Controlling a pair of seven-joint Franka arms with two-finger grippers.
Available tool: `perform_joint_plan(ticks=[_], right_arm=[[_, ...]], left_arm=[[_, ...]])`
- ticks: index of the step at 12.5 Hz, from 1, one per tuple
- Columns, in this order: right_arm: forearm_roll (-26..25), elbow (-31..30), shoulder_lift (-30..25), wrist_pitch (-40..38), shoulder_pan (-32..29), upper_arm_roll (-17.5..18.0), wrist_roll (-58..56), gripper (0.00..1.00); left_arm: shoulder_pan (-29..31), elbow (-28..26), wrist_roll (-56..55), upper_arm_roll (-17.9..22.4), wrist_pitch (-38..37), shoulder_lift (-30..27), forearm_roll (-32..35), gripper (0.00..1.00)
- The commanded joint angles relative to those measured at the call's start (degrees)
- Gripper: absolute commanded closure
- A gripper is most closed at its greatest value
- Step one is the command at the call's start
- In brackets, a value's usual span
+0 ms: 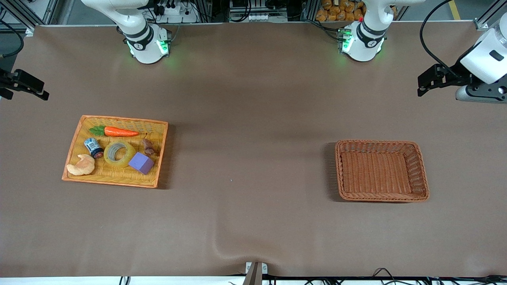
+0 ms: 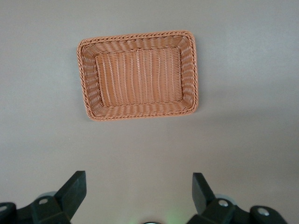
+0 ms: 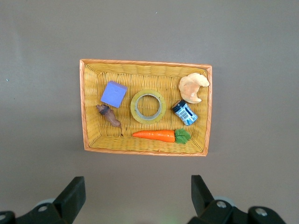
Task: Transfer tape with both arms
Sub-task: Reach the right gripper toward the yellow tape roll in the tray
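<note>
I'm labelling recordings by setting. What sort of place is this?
Probably a robotics lab bench: two white arms bolted along one edge of a brown-covered table, aluminium framing and cables around it, and staged props, a yellow tray of toy-like items and an empty brown wicker basket.

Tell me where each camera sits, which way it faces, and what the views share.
Front view: high across the table, facing both bases; shows the yellow tray holding the tape, the brown basket, and the left tool and right tool raised near the table's ends.
Left wrist view: looks down past open left fingers at the basket.
Right wrist view: looks down past open right fingers at the tray.
Each wrist view shares its container with the front view.
</note>
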Motion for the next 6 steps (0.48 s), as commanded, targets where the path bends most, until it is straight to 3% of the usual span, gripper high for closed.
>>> perform_joint_plan(ticks=[1, 6], right_arm=[[-0.6, 0.9, 0.4, -0.7, 0.3, 0.2, 1.1, 0.00], [-0.4, -0.5, 0.4, -0.8, 0.5, 0.3, 0.5, 0.00]], left_arm=[[0.2, 0.5, -0.8, 0.0, 0.0, -0.3, -0.4, 0.00], [0.6, 0.5, 0.5, 0.2, 0.3, -0.2, -0.9, 0.00]])
